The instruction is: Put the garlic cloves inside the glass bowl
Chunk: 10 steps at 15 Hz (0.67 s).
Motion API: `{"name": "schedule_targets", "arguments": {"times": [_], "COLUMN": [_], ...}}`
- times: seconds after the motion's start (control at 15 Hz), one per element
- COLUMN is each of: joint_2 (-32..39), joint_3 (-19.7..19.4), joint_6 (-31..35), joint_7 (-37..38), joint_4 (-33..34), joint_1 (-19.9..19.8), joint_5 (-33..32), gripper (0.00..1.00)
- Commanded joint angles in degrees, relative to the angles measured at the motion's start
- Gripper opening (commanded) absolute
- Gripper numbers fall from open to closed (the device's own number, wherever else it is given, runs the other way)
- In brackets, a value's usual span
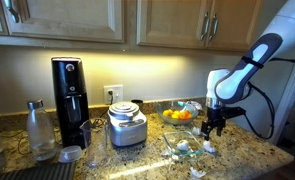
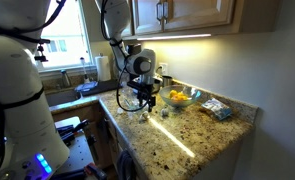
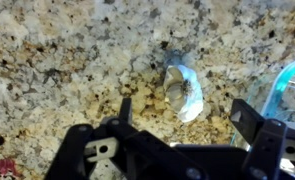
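The black claw [image 3: 180,108] is held wide open; the small whitish garlic clove [image 3: 182,85] could be pushed away if missed.

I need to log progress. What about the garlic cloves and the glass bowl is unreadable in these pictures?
- Garlic cloves, exterior view: too small and blurred to count.
- Bluish clear vessel, wrist view: cut by the right edge; whether it is the glass bowl, unclear.
- Gripper, exterior view: dark and small; fingers visibly apart, exact gap unreadable.
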Motion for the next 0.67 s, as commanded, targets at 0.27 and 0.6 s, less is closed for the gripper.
{"name": "schedule_targets", "arguments": {"times": [0.27,0.6], "joint_2": [3.8,6.1], "joint_3": [-2.8,-4.2], "joint_6": [5.6,9.4], "joint_7": [0.9,1.0], "joint_4": [-0.8,-0.6], "joint_1": [3.8,5.0], "joint_5": [-6.2,-6.7], "gripper": [1.00,1.00]}}
